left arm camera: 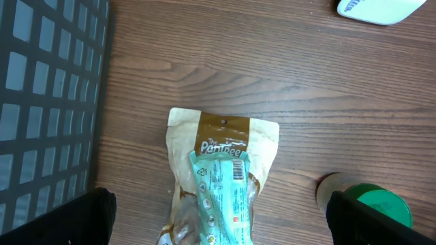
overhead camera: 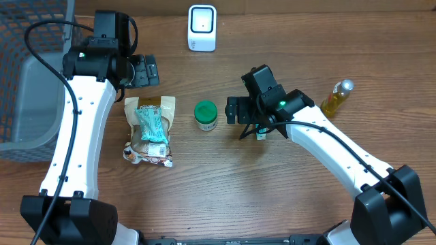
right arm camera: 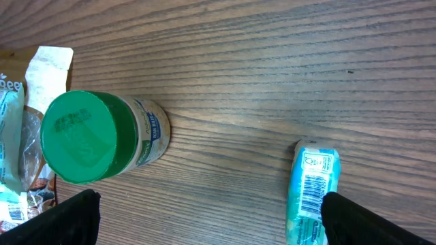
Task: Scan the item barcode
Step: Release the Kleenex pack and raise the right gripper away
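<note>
Hovering over a brown wooden table [overhead camera: 225, 184], two white-and-black robot arms hold their grippers above a scatter of groceries. The left gripper [overhead camera: 144, 71], its fingers spread wide and holding nothing, hangs at the far left, just beside a grey mesh basket [overhead camera: 27, 102]. On the near side of it a brown-and-cream snack pouch [left arm camera: 259, 136] lies flat on the wood, with a teal plastic packet [left arm camera: 221, 194] resting on top, a white barcode label facing up. The right gripper [overhead camera: 246, 121], fingers likewise wide apart and empty, is over the middle of the table. To its left stands a small upright jar with a green lid [overhead camera: 206, 114], near the pouch but not touching it. Beneath the right gripper a small teal wrapped packet [right arm camera: 310, 197] lies on the wood with its barcode showing, well clear of the jar. A white box-shaped barcode scanner [overhead camera: 202, 27] stands at the far edge, centre, apart from every item. A yellow bottle with a pale cap [overhead camera: 336, 97] is at the right, beyond the right arm
</note>
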